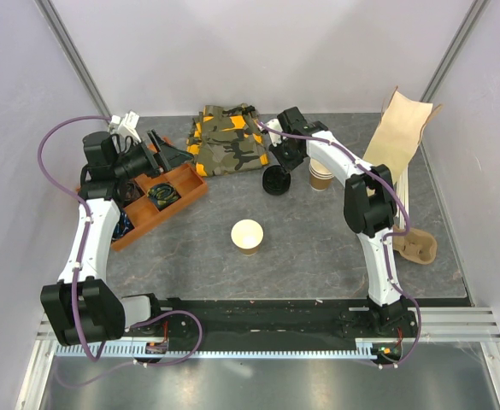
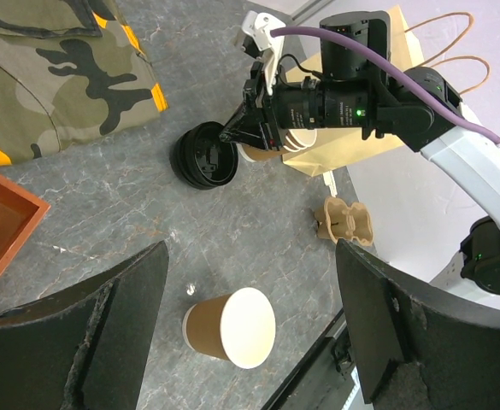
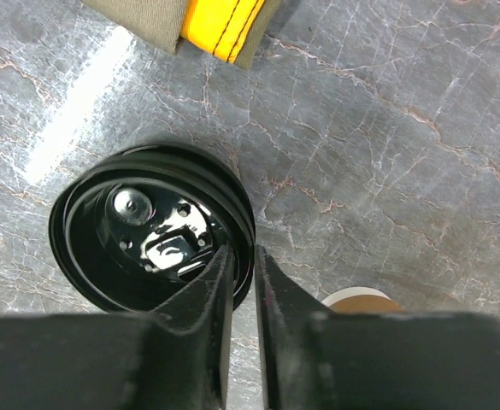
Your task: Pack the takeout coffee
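Early stage — right claw point(image 3: 243, 256) clamped on the rim of the black lid point(image 3: 147, 239), left claw point(image 2: 251, 256) apart and empty. The cup point(image 2: 229, 328) ahead of the left claw is uncapped — lidding and packing remain.

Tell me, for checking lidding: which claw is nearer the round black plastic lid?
Right. Right claw pinches the round black plastic lid's rim; left claw hovers apart by the orange compartmented tray.
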`<action>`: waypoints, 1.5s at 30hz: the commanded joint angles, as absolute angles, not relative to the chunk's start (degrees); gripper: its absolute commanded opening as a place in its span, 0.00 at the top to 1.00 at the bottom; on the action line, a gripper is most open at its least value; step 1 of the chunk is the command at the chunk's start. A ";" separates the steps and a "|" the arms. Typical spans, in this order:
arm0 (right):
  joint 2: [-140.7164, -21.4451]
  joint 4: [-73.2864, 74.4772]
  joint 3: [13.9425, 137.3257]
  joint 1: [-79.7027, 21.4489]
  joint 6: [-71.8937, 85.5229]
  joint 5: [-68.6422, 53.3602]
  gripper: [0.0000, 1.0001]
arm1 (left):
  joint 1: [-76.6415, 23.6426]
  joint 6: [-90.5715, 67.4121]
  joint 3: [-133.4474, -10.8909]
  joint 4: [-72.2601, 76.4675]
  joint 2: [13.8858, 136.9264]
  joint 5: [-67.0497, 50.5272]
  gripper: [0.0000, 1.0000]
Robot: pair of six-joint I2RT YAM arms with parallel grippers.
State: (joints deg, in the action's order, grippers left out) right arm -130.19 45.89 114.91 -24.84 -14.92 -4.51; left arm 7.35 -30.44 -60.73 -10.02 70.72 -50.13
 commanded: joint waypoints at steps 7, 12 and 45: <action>-125.51 45.09 118.04 -24.70 -14.15 -5.71 0.99 | 6.95 -30.85 -60.64 -7.29 70.93 -51.50 0.14; -125.86 46.23 118.92 -24.70 -13.97 -7.12 1.00 | 5.98 -29.36 -60.38 -7.38 71.72 -51.42 0.14; -130.78 51.94 124.37 -24.70 -15.64 -8.17 1.00 | -26.72 94.83 -75.67 -18.55 102.74 -46.59 0.50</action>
State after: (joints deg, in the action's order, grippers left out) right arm -130.52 51.62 122.34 -24.84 -14.87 -7.88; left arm -25.15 84.36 -72.31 -20.93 101.80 -47.44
